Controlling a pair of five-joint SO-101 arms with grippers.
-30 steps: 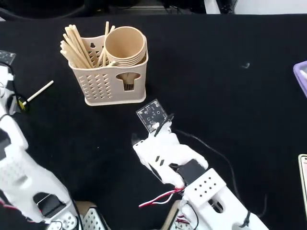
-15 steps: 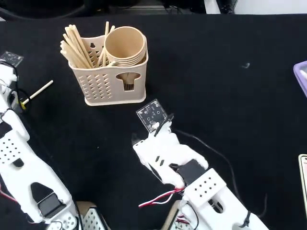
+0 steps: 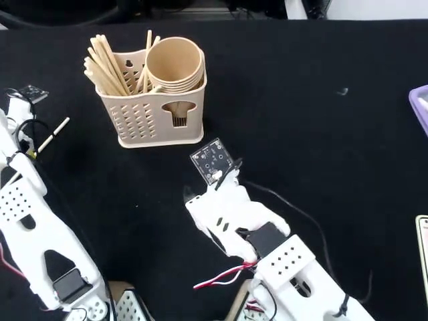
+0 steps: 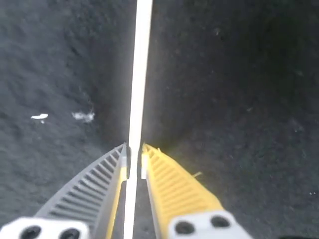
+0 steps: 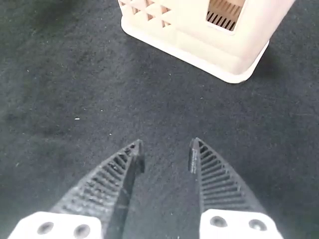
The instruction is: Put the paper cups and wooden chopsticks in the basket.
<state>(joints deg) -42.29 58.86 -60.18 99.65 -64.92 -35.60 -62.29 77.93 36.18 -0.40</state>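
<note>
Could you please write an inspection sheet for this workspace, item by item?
Surface: black cloth table, a few pale specks.
Job's things: basket upright; bundle of chopsticks in one compartment, stacked paper cups in the other; single chopstick outside the basket.
Clutter: purple object at the table edge.
Grippers: left gripper, jaws shut on the single chopstick; right gripper, jaws open, empty, facing the basket.
Cables: red and white wires on an arm; black cable across the table.
Surroundings: dark shapes beyond the far edge, unidentifiable.
</note>
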